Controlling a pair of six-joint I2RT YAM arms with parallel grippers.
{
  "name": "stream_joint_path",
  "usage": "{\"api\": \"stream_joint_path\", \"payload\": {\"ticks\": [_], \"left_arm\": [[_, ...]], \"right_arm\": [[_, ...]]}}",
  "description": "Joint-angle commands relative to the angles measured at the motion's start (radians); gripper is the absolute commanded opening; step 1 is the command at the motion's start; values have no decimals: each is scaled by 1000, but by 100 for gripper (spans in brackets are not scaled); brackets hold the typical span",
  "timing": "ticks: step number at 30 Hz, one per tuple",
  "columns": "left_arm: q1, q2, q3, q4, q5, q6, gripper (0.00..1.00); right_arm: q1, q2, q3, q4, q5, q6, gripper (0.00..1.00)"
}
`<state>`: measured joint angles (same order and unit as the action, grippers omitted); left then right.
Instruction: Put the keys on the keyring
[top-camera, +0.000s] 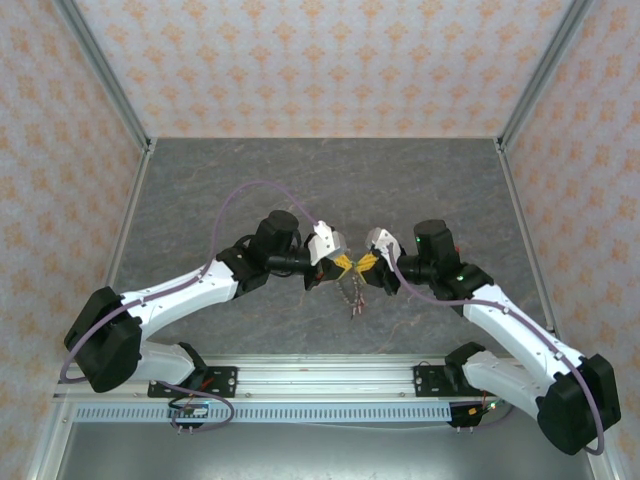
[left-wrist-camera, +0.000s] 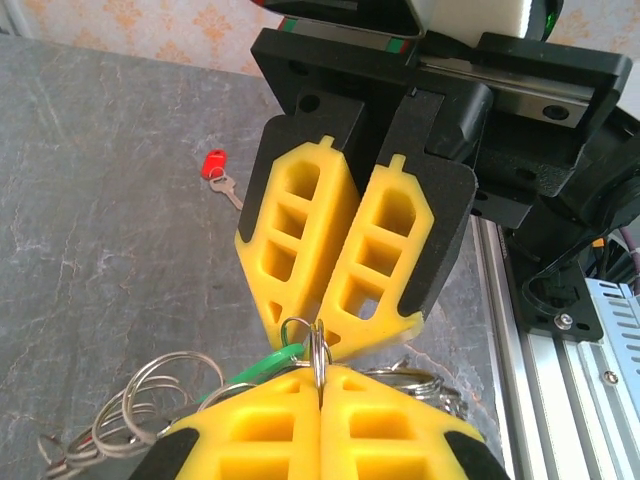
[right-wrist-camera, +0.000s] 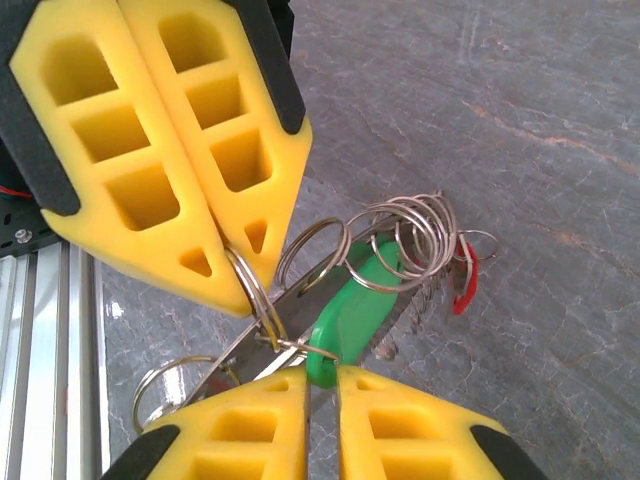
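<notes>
Green key (right-wrist-camera: 350, 305) one, red keys (left-wrist-camera: 214, 163) two, keyring (right-wrist-camera: 255, 290) one

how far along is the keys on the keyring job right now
Done: nothing confirmed. A green key and a red piece sit among the wire rings, but whether they are threaded is unclear.
In hand: the left end effector is shut on the keyring, and the right end effector appears to pinch the green key beside it.
Left: one red key lies loose on the table.
</notes>
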<state>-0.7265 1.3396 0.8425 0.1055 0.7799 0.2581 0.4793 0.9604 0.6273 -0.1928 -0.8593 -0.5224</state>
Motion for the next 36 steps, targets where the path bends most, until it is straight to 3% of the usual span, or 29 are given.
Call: {"api": "stream_joint_path", "payload": {"ticks": [1, 9, 18, 29, 36], "left_arm": [[4, -18, 14, 98, 41, -23, 0], [5, -10, 40, 43, 17, 1, 0], [2, -7, 52, 26, 15, 6, 0], [2, -12, 50, 41, 22, -2, 0], [3, -12, 45, 66, 25, -11, 0]], "right_arm": [[-8, -20, -5, 41, 21, 13, 13], [-7, -55, 45, -129, 172, -92, 18], [-6, -77, 66, -16, -1, -69, 26], [-7, 12, 68, -4, -37, -76, 9], [-7, 46, 49, -42, -26, -83, 8]]}}
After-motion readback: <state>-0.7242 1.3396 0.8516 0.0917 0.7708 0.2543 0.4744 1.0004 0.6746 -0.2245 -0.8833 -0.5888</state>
